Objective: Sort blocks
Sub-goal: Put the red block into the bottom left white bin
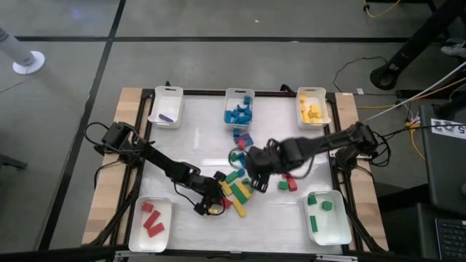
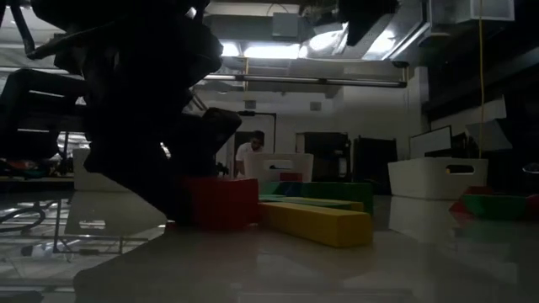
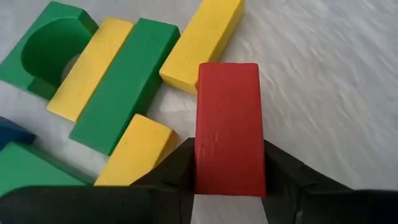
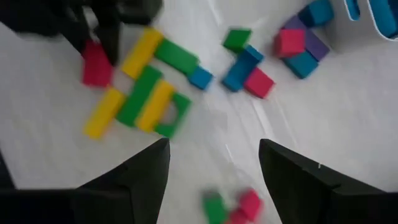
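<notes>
Flat red rectangular block (image 3: 229, 127) between left fingers (image 3: 174, 171).

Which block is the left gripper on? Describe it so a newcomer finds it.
Start at the pile of blocks mid-table, then go to its edge nearest the red tray. The left gripper straddles a red bar there, the only red piece beside yellow and green bars.

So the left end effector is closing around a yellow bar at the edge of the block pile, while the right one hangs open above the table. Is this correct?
Not quite: the bar between the fingers of the left end effector is red, not yellow. The left wrist view shows this red bar clearly, with yellow bars lying beside it. The rest holds: the right end effector hangs open above the table.
</notes>
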You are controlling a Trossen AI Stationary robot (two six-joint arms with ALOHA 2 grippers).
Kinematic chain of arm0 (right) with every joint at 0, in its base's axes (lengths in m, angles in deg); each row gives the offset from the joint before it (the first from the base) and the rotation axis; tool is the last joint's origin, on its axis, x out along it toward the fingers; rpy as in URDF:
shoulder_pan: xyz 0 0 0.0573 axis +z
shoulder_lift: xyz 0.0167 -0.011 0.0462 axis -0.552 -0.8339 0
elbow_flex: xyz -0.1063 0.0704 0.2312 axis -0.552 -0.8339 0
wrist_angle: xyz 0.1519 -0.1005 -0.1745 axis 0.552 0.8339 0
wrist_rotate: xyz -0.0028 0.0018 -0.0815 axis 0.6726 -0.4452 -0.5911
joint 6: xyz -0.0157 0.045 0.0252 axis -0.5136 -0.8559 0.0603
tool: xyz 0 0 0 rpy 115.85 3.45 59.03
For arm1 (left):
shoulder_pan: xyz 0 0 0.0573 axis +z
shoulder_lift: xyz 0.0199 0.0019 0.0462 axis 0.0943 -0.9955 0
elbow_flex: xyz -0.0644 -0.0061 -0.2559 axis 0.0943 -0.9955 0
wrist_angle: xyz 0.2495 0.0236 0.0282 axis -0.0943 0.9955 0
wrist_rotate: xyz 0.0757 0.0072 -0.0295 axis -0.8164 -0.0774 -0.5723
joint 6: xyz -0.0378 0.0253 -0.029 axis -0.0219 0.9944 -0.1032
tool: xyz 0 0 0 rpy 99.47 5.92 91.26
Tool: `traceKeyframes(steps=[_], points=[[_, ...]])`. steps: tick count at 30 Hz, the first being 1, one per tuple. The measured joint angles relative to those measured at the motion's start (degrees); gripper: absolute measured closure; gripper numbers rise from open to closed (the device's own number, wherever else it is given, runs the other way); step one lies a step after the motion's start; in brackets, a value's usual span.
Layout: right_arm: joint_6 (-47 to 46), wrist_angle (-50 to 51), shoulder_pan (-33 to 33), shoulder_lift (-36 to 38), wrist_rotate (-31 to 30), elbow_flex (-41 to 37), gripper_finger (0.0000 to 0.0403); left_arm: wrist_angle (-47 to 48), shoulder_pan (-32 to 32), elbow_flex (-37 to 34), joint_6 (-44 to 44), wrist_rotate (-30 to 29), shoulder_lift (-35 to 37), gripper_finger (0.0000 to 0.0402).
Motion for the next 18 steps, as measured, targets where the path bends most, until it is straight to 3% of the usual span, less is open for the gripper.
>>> traceKeyframes(steps=[8,18], points=[[-17.2,-10.5,6.3,-0.4,-8.1,-8.8,0.0155,1.2,-2.1,1.2,0.0,-0.1,2.4,0.0283],[-21.2,-28.1,5.9,-0.4,-7.3,-23.3,0.0155,12.1,-6.0,1.2,-3.0,0.1,14.3,0.0283]])
